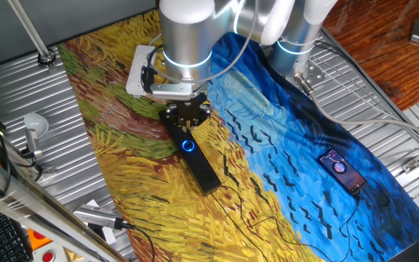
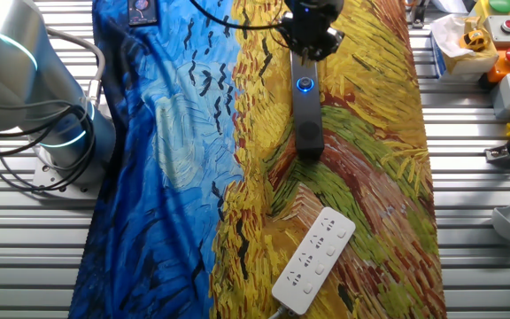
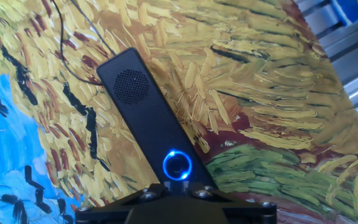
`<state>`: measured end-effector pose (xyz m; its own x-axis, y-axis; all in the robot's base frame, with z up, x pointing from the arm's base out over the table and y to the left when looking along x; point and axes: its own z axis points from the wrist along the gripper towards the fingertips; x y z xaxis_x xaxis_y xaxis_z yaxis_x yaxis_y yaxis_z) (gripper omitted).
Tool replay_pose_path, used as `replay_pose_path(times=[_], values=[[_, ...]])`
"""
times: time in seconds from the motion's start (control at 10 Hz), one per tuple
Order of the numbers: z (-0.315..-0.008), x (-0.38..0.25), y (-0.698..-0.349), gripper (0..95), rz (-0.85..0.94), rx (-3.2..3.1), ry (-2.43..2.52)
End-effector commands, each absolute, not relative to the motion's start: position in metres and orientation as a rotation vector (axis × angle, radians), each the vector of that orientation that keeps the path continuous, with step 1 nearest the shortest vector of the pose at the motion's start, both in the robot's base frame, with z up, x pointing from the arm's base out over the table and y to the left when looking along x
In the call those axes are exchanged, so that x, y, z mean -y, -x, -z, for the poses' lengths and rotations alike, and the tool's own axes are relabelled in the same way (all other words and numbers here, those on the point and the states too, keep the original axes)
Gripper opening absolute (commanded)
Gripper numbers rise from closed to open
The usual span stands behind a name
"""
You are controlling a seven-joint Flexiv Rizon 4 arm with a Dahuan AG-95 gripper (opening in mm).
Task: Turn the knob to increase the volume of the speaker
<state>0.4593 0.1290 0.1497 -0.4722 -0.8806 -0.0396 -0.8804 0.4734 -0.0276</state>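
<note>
painted tablecloth (image 1: 122,156) under speaker (image 1: 198,164); gripper (image 1: 185,116) just beside knob (image 1: 188,145), finger state unclear.

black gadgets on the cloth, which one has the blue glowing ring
The speaker, the long slim bar under the gripper, has the blue-ringed knob. The small phone on the blue side glows red.

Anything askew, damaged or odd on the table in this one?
Nothing stands out. The speaker lies flat on the painted cloth, its knob glowing blue, with the gripper just above it. No spills or damage show.
</note>
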Motion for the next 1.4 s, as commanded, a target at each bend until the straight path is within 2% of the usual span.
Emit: replay_pose_path(times=[0.1, 0.4, 0.8, 0.9, 1.4], values=[[-0.15, -0.129, -0.459, 57.0, 0.025, -2.661, 1.596], [-0.148, -0.129, -0.46, 57.0, 0.017, -2.598, 1.682], [-0.118, -0.139, -0.47, 57.0, 0.019, -2.519, 1.796], [-0.113, -0.14, -0.471, 38.0, 0.018, -2.503, 1.819], [-0.084, -0.139, -0.474, 38.0, 0.003, -2.377, 1.963]])
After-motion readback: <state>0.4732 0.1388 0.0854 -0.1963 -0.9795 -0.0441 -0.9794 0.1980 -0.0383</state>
